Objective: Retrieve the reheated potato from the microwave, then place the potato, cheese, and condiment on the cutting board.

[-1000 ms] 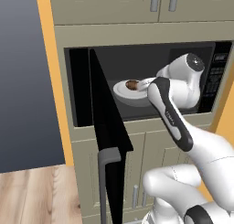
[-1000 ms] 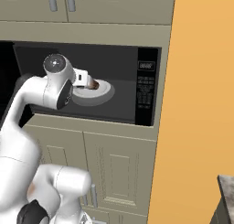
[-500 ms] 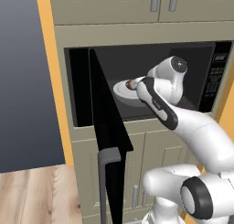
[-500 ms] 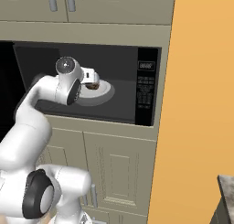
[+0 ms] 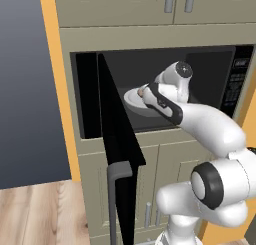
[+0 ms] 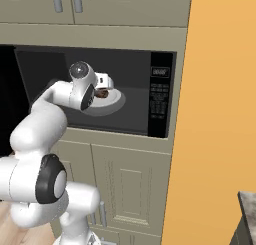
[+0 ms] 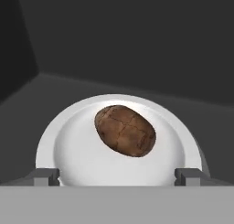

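The microwave [image 5: 220, 74] stands open, its black door [image 5: 114, 139] swung out to the left. Inside it, a dark brown potato [image 7: 124, 130] lies on a white plate [image 7: 45, 145]. My gripper [image 7: 116, 175] is inside the cavity at the plate's near rim, open, with one fingertip at each side of the plate and the potato just ahead of them, untouched. From the right base view the potato [image 6: 102, 94] sits on the plate [image 6: 116, 100] right in front of the hand. The cheese, the condiment and the cutting board are out of view.
The door's grey bar handle [image 5: 117, 174] hangs low beside my arm. The button panel [image 6: 160, 99] bounds the cavity on the right, next to an orange wall [image 6: 220, 114]. Beige cabinet doors [image 6: 125, 184] are below, and a wooden floor [image 5: 30, 209] at lower left.
My arm has reached deeper into the microwave, bringing the hand up to the plate and the potato. The fingers stayed open.
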{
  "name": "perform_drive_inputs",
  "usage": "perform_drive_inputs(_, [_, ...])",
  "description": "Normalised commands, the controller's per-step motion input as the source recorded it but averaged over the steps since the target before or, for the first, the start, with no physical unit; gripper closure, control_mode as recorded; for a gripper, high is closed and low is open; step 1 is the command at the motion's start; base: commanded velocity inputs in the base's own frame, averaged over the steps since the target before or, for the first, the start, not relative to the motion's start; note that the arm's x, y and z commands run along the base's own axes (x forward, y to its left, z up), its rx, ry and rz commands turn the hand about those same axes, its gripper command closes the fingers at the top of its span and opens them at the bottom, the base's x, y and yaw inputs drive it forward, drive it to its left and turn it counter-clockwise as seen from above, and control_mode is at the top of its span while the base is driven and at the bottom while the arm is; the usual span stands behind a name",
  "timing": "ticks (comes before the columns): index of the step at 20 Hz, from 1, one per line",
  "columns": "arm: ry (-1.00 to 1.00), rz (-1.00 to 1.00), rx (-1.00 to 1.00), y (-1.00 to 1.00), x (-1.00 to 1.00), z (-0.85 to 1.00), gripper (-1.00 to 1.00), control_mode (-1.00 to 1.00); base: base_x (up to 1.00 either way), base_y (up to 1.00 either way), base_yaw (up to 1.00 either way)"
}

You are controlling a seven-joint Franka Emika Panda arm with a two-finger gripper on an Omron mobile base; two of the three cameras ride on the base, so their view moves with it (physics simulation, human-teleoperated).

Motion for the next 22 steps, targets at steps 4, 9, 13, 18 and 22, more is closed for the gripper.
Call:
perform_drive_inputs(4, [0.0, 0.0, -0.04, 0.0, 0.39, -0.23, -1.0, -1.0, 0.0, 0.0, 0.0])
perform_drive_inputs(9, [0.02, 0.0, -0.01, 0.0, 0.42, -0.14, -1.0, -1.0, 0.0, 0.0, 0.0])
perform_drive_inputs(13, [0.08, 0.0, 0.0, 0.0, 0.34, -0.15, -1.0, -1.0, 0.0, 0.0, 0.0])
perform_drive_inputs(18, [0.08, 0.0, 0.0, 0.0, 0.31, -0.1, -1.0, -1.0, 0.0, 0.0, 0.0])
perform_drive_inputs(22, [0.03, 0.0, 0.0, 0.0, 0.29, -0.12, -1.0, -1.0, 0.0, 0.0, 0.0])
